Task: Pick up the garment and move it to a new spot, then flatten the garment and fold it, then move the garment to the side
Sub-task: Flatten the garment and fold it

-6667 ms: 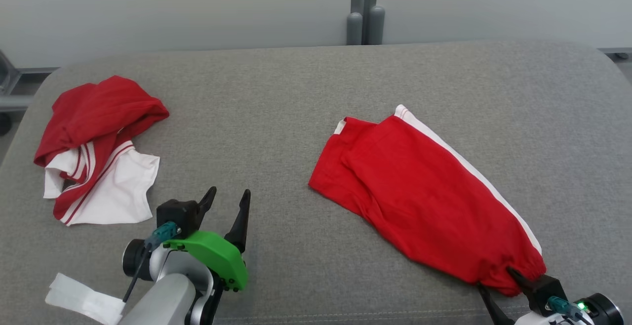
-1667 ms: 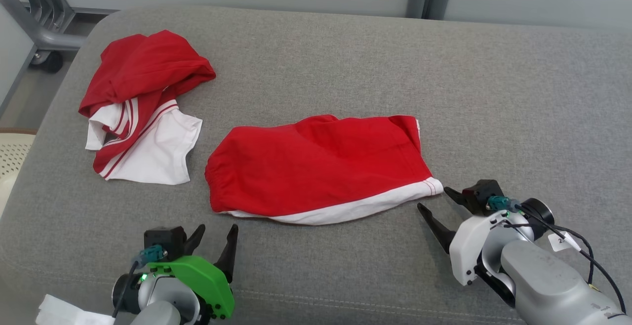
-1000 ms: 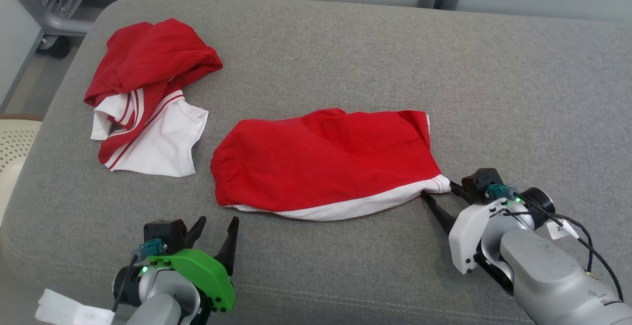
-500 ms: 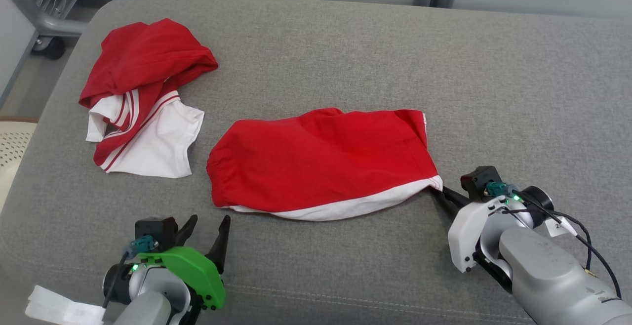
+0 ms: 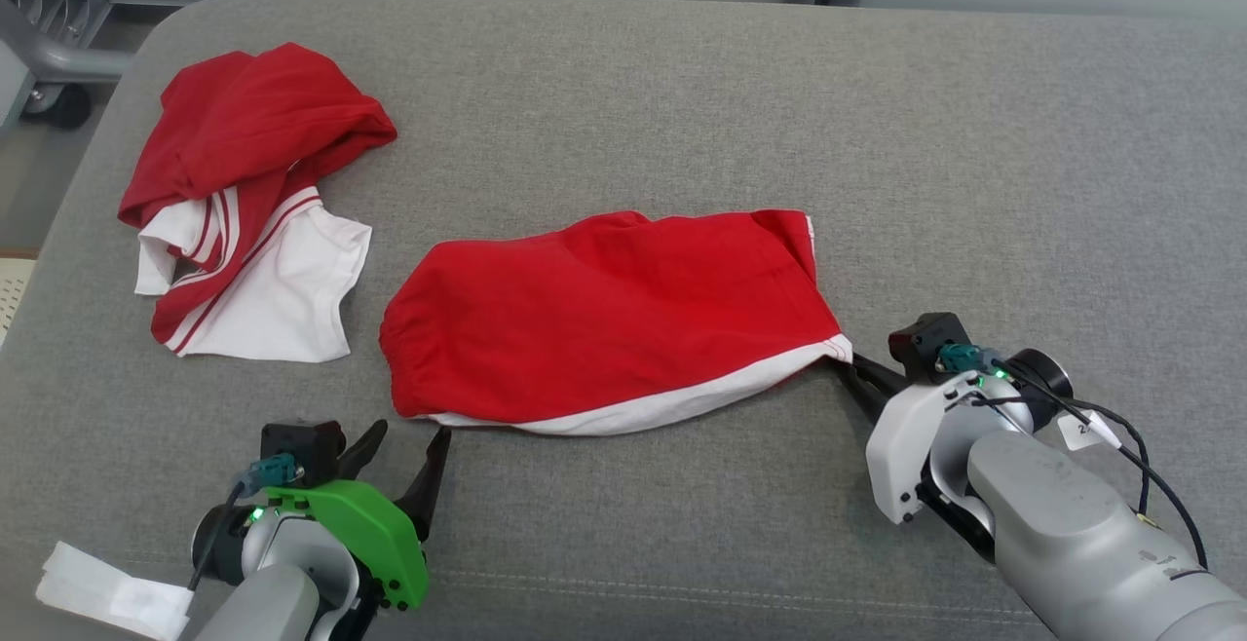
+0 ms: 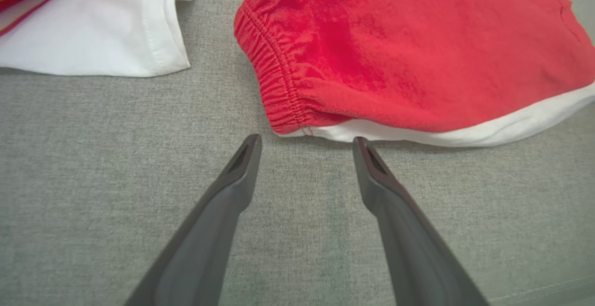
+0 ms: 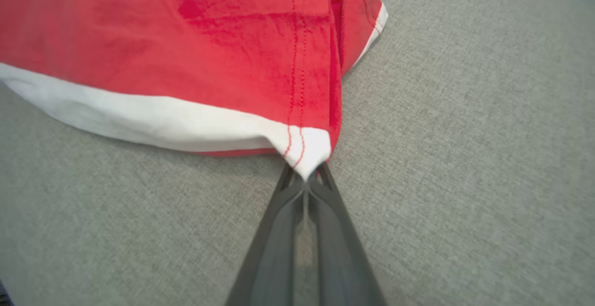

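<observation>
- Bright, even, diffuse light from above; no glare on grey upholstery (image 5: 623, 86).
- Faint, soft-edged shadows under hem of red shorts (image 5: 604, 329), darkest along the white stripe.
- Head view sharp throughout.
- Wrist views wide-angle, bowed at edges; red cloth heavily saturated, slightly soft up close.
- Fingers (image 6: 204, 241) blurred toward bottom edge.

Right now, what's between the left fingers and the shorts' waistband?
A narrow strip of bare grey cushion, nothing else, per the left wrist view. The open left fingers sit just short of the shorts at the waistband corner.
</observation>
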Tool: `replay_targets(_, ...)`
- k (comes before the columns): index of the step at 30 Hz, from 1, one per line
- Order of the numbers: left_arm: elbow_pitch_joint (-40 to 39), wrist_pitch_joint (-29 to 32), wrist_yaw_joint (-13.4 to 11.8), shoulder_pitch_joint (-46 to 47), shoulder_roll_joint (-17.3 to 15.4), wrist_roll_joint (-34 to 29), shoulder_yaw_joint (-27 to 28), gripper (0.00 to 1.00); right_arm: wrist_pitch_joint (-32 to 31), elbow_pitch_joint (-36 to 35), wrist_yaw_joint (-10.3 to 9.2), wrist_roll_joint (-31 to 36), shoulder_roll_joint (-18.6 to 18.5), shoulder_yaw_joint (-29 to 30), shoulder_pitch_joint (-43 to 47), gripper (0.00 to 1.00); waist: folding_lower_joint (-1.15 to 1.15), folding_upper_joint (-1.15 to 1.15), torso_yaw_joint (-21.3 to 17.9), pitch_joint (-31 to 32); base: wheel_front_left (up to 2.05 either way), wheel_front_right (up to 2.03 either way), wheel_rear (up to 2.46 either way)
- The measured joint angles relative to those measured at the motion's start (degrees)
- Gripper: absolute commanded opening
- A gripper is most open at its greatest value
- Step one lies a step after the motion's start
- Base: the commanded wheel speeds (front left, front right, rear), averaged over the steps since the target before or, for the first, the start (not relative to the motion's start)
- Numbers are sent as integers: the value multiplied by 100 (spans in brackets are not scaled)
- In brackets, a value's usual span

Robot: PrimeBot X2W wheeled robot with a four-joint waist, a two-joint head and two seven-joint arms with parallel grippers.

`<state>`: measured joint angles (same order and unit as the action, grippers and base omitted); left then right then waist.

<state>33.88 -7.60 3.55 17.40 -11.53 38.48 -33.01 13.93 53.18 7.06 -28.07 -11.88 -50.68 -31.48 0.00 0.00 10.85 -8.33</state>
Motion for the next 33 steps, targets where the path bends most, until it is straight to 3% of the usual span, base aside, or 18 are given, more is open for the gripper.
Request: replay_targets(33,902,-107,276,530,200,27,-113,100,43,87,18,-74,-23,-140,-241,0,0,0,-192,-261,0,0,0)
